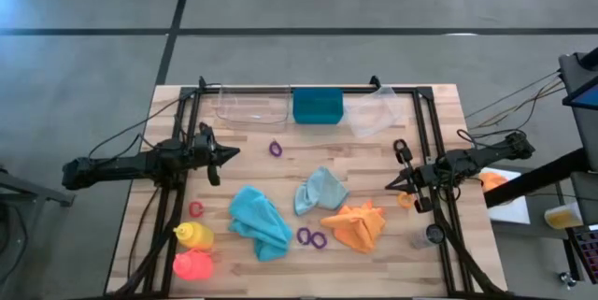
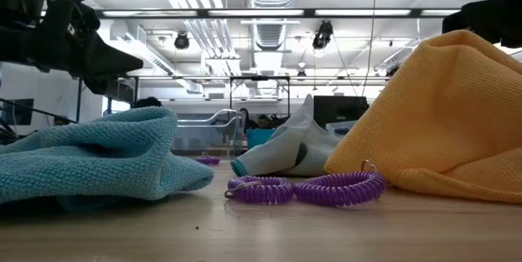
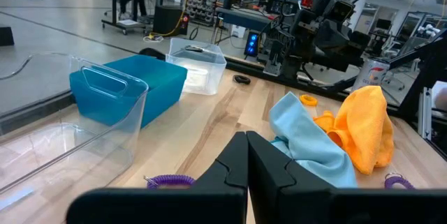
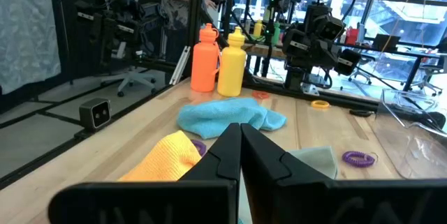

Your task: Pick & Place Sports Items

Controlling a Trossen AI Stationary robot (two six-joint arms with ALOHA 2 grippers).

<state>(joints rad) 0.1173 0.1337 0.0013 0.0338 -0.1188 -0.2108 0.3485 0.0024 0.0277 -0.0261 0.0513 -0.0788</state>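
**Both arms waiting, nothing picked yet**

You are looking down on a wooden table. The left gripper [image 1: 224, 153] is hovering at the left side, fingers together and empty. The right gripper [image 1: 394, 184] is hovering at the right, fingers also together.

The sports items are lying loose between them: a teal cloth [image 1: 260, 221], pale blue cloth [image 1: 320, 190], orange cloth [image 1: 356, 225], purple rings [image 1: 311, 237], and a yellow bottle [image 1: 194, 235] beside a pink-red bottle [image 1: 193, 264].

You are probably at the start; next, a gripper needs to open above one item. No readable writing is showing.
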